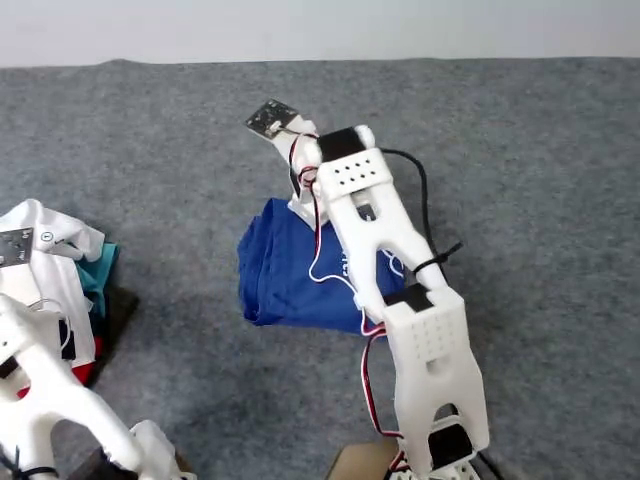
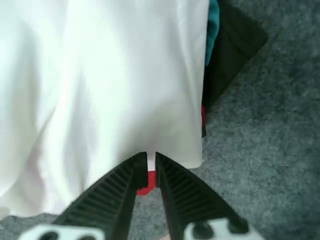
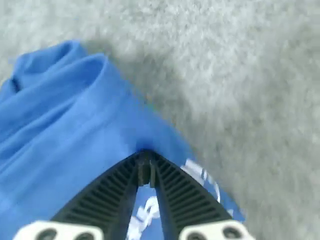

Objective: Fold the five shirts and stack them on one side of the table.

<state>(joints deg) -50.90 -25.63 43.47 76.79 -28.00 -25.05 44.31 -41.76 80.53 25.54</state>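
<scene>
Five shirts are lying on the one grey counter (image 1: 520, 180). One of them, a blue shirt (image 1: 285, 275), is lying by itself. The other four are sitting in one pile well apart from the blue shirt: one white shirt (image 1: 50, 250), one teal shirt (image 1: 100, 275), one black shirt (image 1: 120, 305) and one red shirt (image 1: 82, 372). Two white arms are hanging over the counter: the right arm (image 1: 375, 225) over the blue shirt, the left arm (image 1: 45, 390) well apart from it.

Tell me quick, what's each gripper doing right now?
Left gripper: closed, empty, over the white shirt at its edge.
Right gripper: closed on the blue shirt.
</scene>
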